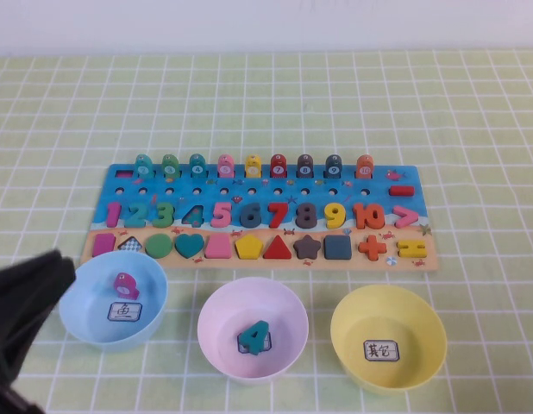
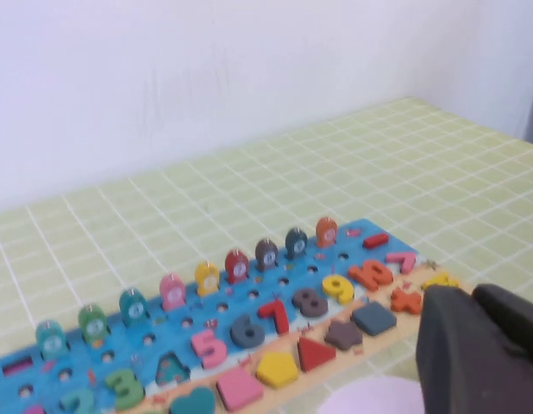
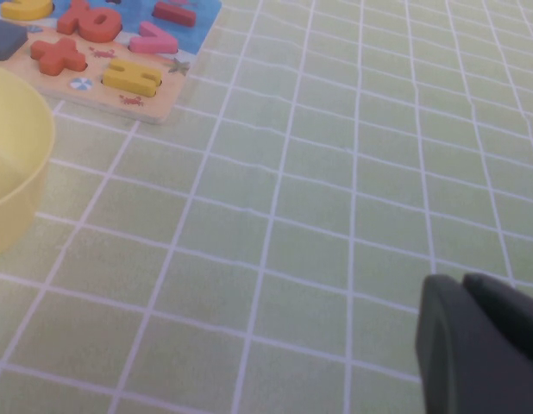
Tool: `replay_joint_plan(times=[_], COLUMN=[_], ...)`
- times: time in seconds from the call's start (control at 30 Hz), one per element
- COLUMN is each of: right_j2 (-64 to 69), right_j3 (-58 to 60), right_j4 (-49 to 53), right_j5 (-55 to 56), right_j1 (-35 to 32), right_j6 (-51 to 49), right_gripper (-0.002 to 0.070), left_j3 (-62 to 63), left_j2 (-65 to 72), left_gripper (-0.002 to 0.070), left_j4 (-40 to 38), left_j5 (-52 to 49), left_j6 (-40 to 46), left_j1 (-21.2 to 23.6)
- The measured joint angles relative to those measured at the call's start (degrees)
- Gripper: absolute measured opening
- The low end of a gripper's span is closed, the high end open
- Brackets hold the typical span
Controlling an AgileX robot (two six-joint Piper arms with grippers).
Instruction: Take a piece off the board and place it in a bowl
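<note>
Landmark: puzzle board [image 1: 258,216]. Nearside blocked by three bowls in a row: blue bowl [image 1: 94,323], pink bowl [image 1: 223,315], yellow bowl [image 1: 422,341], narrow gaps between. Left end effector [image 1: 29,297] looming beside the blue bowl. Open worktop [image 1: 266,103] beyond the board; right end effector [image 3: 482,345] over bare worktop.

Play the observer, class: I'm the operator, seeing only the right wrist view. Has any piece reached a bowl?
Observer: Yes, a teal wooden number four lies in the pink plastic bowl.
Operator: My right hand is over bare cloth near the yellow plastic bowl. Any others?
Observer: A pink fish piece sits in the blue plastic bowl.
Operator: Where's the left hand?
Observer: The left hand is by that bowl's left rim.
</note>
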State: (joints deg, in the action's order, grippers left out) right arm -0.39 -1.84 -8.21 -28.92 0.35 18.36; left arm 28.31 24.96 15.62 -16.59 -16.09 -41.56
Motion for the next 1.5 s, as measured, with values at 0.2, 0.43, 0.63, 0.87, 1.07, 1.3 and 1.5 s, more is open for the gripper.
replay_joint_plan(times=[0.2,0.43,0.63,0.87,1.07,1.3,1.5], right_j2=[0.0,0.0,0.0,0.0,0.0,0.0,0.0], right_j3=[0.0,0.0,0.0,0.0,0.0,0.0,0.0], right_j4=[0.0,0.0,0.0,0.0,0.0,0.0,0.0], right_j5=[0.0,0.0,0.0,0.0,0.0,0.0,0.0], right_j1=[0.0,0.0,0.0,0.0,0.0,0.0,0.0], right_j6=[0.0,0.0,0.0,0.0,0.0,0.0,0.0], right_gripper=[-0.0017,-0.0017,-0.0017,-0.0017,-0.0017,-0.0017,-0.0017], left_j3=[-4.2,-4.5,-5.8,-14.8,-25.5,-29.6,-29.8], left_j2=[-2.1,-2.1,-2.5,-7.0,-14.6,-23.6,-25.5], left_gripper=[-0.0001,-0.0002,-0.0002,-0.0002,-0.0002,-0.0002,-0.0002], left_j4=[0.6,7.2,18.7,16.3,7.1,-1.4,-8.9], left_j5=[-0.7,-2.0,-4.0,-1.7,12.7,10.0,2.4], left_j6=[-0.8,-1.2,-12.9,-18.2,-3.9,1.0,13.7], left_j1=[0.0,0.0,0.0,9.7,22.6,29.3,33.2])
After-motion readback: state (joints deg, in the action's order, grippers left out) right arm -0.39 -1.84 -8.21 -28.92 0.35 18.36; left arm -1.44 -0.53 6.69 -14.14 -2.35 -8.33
